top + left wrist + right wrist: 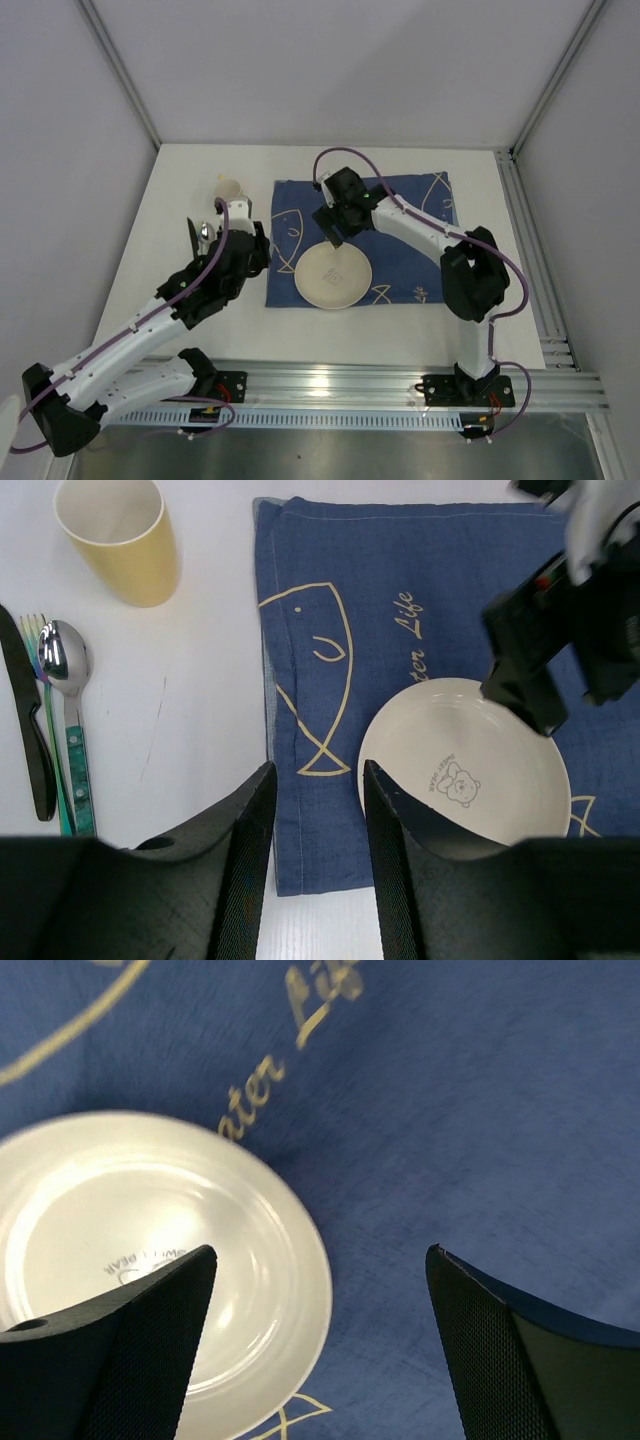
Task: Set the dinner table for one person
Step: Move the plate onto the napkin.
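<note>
Top view: the large matte white dinner table (200, 170) filled the workspace, with a dark blue cloth with pale fish drawings (410, 210) at its centre. A round cream ceramic plate (333, 275) lay at the cloth's 7 o'clock corner. The right gripper (320, 1255) hovered over the plate's 12 o'clock rim, fingers wide apart and empty. The left gripper (317, 775), fingers parted and empty, hung at the cloth's 9 o'clock edge. The plate was not yet set. Next, probably, the right gripper would close on the plate's rim.
</note>
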Controlling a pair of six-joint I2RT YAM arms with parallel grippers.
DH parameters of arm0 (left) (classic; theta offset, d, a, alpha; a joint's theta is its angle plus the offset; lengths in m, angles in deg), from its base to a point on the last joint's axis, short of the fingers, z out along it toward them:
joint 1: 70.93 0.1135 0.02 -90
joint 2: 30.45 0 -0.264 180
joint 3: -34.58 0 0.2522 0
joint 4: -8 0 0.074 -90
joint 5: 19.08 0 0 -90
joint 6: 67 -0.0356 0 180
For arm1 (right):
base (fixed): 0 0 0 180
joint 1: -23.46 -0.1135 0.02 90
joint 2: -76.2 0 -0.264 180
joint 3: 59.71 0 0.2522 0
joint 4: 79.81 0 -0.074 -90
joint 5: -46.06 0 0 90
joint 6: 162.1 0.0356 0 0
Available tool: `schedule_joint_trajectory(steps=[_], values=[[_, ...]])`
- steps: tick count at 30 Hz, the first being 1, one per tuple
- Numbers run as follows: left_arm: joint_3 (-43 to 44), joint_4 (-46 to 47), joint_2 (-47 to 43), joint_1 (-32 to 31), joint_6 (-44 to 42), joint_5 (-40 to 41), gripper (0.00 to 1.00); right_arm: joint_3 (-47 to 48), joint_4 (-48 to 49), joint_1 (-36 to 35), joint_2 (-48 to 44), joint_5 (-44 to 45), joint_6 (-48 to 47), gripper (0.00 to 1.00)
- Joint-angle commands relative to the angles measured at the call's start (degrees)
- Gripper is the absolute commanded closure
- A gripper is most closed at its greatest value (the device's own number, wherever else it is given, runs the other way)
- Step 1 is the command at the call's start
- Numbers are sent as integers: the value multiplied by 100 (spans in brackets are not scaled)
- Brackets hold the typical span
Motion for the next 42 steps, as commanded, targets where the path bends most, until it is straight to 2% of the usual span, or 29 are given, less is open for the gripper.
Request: schedule_joint_trajectory(steps=[1,5,15,18,21,22,25,38,42], values=[[-90,83,-242,-7,26,-177,57,239,-511,-120,327,-141,-707,12],[-222,101,-417,-7,-27,-264,57,283,-634,-182,670,-265,-795,20],[-389,241,-620,-7,-203,-326,58,730,-563,-182,1163,-529,-918,27],[-424,241,-620,-7,-247,-335,58,1081,-747,-182,1364,-634,-927,36],[-451,241,-638,-7,-255,-300,58,1188,-853,-182,1497,-722,-953,56],[-459,250,-646,-7,-273,-300,58,1197,-871,-182,1514,-722,-953,73],[-451,302,-655,-7,-343,-282,58,1197,-906,-182,1576,-731,-936,100],[-389,434,-471,-7,-431,-344,59,1197,-818,-51,1103,-1214,-857,100],[-389,461,-427,-7,-431,-396,59,1363,-985,90,926,-1083,-901,100]])
